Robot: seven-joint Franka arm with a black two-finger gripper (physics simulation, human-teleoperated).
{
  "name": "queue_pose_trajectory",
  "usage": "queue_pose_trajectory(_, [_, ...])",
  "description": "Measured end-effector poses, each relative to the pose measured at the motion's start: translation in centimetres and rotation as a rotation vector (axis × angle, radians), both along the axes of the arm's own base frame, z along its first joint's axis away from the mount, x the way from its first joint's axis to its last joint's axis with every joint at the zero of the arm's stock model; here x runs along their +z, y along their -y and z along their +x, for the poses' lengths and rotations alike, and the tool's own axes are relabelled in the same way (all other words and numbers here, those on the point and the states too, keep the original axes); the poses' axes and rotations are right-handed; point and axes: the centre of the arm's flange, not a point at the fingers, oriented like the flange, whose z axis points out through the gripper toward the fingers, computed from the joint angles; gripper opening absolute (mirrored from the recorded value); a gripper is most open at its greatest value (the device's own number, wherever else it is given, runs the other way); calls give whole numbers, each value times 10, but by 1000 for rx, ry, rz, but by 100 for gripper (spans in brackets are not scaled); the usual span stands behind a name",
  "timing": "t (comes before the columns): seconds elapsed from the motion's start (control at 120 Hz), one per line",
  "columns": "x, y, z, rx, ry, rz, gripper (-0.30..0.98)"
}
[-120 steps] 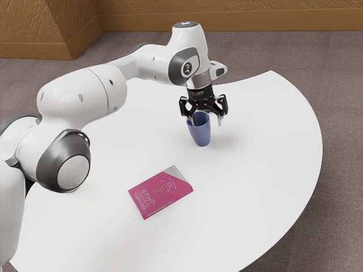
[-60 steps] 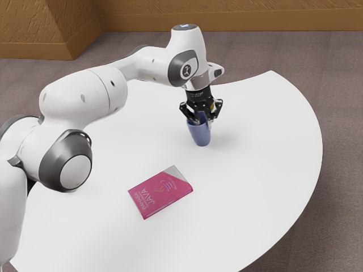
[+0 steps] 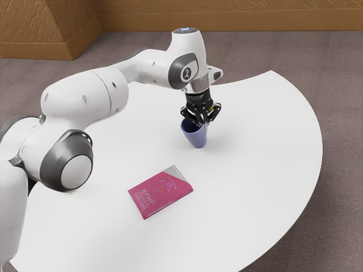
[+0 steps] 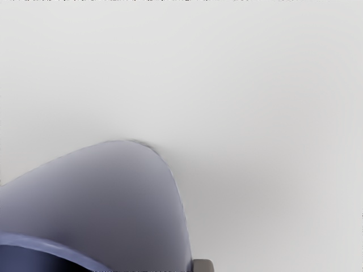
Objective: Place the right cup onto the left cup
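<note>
Tilted since the earlier frame, blue cup (image 3: 196, 137) leans toward the exterior view's left, beyond pink book (image 3: 160, 192), as black gripper (image 3: 204, 126) sits lower at its rim.

Grasping appears to be the step in hand; whether the gripper has hold of the cup, I cannot tell. Stacking lies ahead. The next move likely calls for confirming a firm grip, then a slow, straight lift from beyond the book, lest the leaning cup slip or topple.
</note>
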Motion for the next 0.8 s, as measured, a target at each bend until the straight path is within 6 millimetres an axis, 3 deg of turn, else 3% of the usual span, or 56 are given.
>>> queue_pose_trajectory(0.2, [17, -2, 0, 14, 21, 1, -9])
queue_pose_trajectory(0.308, [45, -21, -3, 41, 41, 6, -10])
queue_pose_trajectory(0.408, [78, -66, -25, 94, 26, 20, -10])
queue_pose_trajectory(0.567, [111, -150, -76, 208, -25, 20, -10])
queue_pose_trajectory(0.667, [127, -192, -111, 277, -50, 10, -10])
queue_pose_trajectory(0.8, [139, -246, -135, 375, -74, 12, -10])
